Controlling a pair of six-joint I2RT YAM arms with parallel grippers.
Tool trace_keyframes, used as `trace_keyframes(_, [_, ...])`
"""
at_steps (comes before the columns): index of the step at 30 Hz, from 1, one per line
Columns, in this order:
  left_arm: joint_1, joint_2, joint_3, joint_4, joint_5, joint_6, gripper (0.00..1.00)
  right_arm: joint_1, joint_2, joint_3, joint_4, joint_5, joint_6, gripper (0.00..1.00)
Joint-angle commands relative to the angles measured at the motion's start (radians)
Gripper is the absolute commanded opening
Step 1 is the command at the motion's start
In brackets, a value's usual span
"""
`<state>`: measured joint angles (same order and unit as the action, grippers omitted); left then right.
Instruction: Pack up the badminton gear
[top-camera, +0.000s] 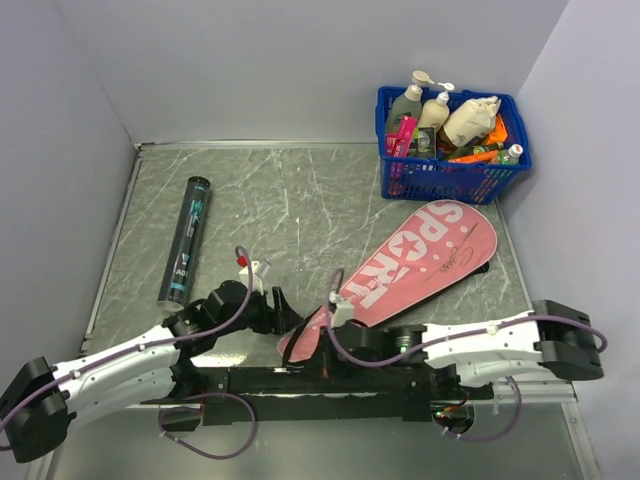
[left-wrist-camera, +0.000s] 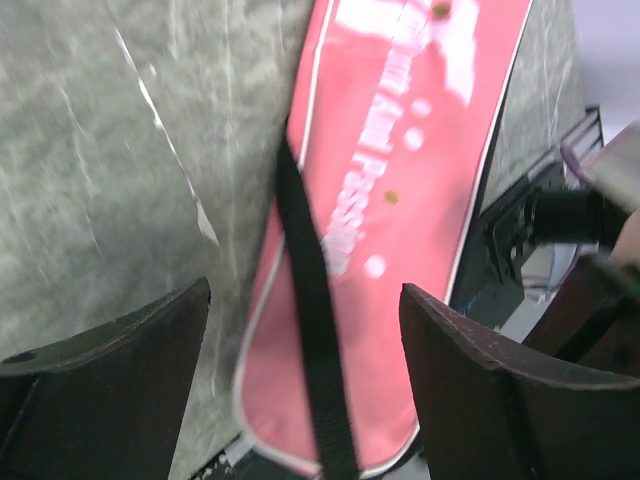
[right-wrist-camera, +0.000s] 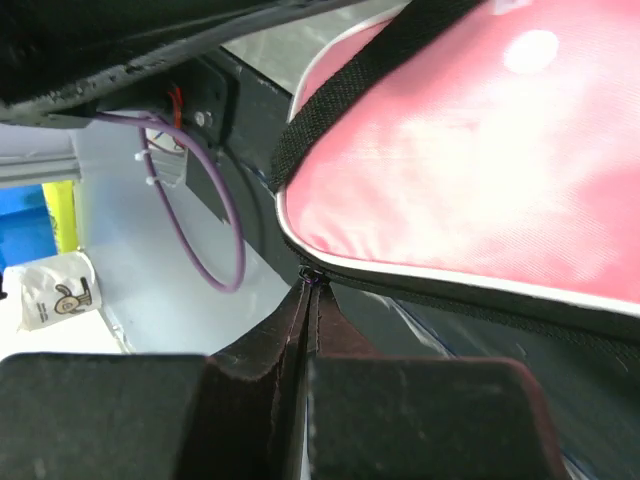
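Your right gripper (right-wrist-camera: 308, 300) is clamped on the zip edge at the pink cover's (top-camera: 420, 262) near, narrow end. Your left gripper (left-wrist-camera: 305, 290) hangs with fingers apart above that end. Farther out, the black tube (top-camera: 186, 240) lies left, the blue basket (top-camera: 440, 182) far right.

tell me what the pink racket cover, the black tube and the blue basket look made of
The racket cover: likely woven synthetic fabric with a slight sheen, white piping and a black webbing strap. The black tube: smooth and glossy, probably plastic or coated card; can't tell which. The blue basket: moulded plastic, shown by its open lattice walls.
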<state>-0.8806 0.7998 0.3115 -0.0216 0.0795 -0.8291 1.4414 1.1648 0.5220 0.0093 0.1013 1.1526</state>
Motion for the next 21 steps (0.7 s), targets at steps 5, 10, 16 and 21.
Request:
trace_keyframes(5, [-0.109,-0.024,-0.069,0.014,0.065,-0.056,0.81,0.060,-0.229,-0.094,-0.178,0.153,0.125,0.00])
trace_keyframes(10, [-0.213,0.048,-0.074,0.052,0.062,-0.087,0.81,0.093,-0.203,-0.114,-0.187,0.175,0.179,0.00])
trace_keyframes(16, [-0.276,0.032,-0.091,0.025,0.017,-0.136,0.82,0.119,-0.107,-0.089,-0.172,0.184,0.196,0.00])
trace_keyframes(21, [-0.282,-0.013,-0.158,0.087,0.045,-0.191,0.82,0.122,-0.050,-0.076,-0.111,0.158,0.185,0.00])
